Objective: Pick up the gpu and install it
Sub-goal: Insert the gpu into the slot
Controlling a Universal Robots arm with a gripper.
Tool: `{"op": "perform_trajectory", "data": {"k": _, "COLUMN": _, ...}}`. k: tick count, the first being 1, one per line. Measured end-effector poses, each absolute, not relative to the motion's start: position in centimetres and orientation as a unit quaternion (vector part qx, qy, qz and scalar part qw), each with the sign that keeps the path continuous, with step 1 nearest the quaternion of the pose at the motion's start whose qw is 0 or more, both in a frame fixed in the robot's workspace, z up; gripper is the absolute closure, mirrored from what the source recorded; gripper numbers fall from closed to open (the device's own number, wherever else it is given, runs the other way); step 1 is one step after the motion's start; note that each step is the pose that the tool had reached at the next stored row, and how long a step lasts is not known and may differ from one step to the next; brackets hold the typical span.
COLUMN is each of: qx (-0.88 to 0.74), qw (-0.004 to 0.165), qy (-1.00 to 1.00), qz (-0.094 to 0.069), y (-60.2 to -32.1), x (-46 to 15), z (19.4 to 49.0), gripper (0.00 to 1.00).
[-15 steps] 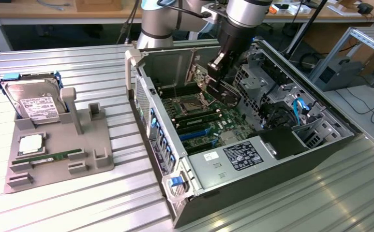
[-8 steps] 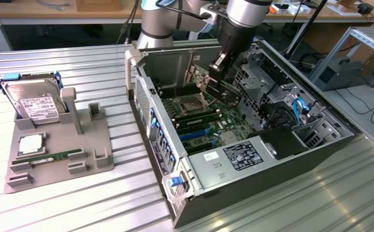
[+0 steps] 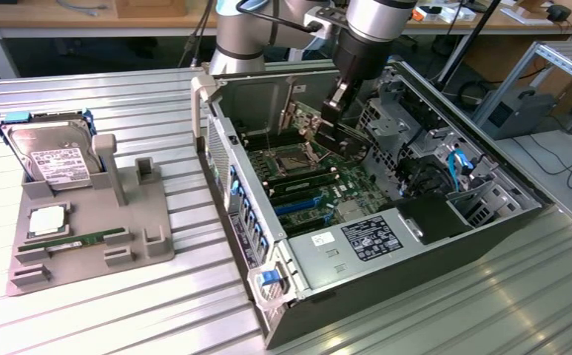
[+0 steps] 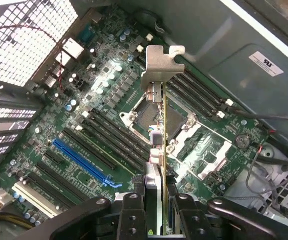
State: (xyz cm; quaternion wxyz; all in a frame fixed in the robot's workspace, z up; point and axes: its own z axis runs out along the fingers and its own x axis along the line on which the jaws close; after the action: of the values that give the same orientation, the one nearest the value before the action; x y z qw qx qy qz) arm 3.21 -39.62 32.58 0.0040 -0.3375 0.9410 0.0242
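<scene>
Inside the computer case [image 3: 414,292], fingers [image 4: 133,214] clamped on the gpu [image 4: 162,65] — edge-on, over the motherboard [image 4: 84,127]

Glare streaks the ribbed silver metal desk [image 3: 118,318] at seven o'clock in the exterior view. Wrist view: the perforated metal grille [image 4: 29,35] blows out white, the thin green gpu card [image 4: 161,65] sharp.

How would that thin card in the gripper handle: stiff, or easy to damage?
Probably stiff: the gpu stands straight, edge-on, from the gripper without sagging. Likely light, being so thin. Its metal bracket end may make it slightly end-heavy.
</scene>
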Motion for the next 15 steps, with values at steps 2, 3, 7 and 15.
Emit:
{"op": "perform_trajectory", "data": {"k": 2, "qx": -0.348, "qw": 0.004, "qy": 0.937, "qz": 0.024, "y": -39.62, "x": 3.21, "z": 32.59, "gripper": 0.73}}
{"op": "perform_trajectory", "data": {"k": 3, "qx": -0.352, "qw": 0.004, "qy": 0.936, "qz": 0.024, "y": -39.62, "x": 3.21, "z": 32.58, "gripper": 0.73}}
{"op": "perform_trajectory", "data": {"k": 7, "qx": -0.377, "qw": 0.003, "qy": 0.926, "qz": 0.024, "y": -39.62, "x": 3.21, "z": 32.58, "gripper": 0.73}}
{"op": "perform_trajectory", "data": {"k": 15, "qx": -0.413, "qw": 0.002, "qy": 0.910, "qz": 0.024, "y": -39.62, "x": 3.21, "z": 32.58, "gripper": 0.73}}
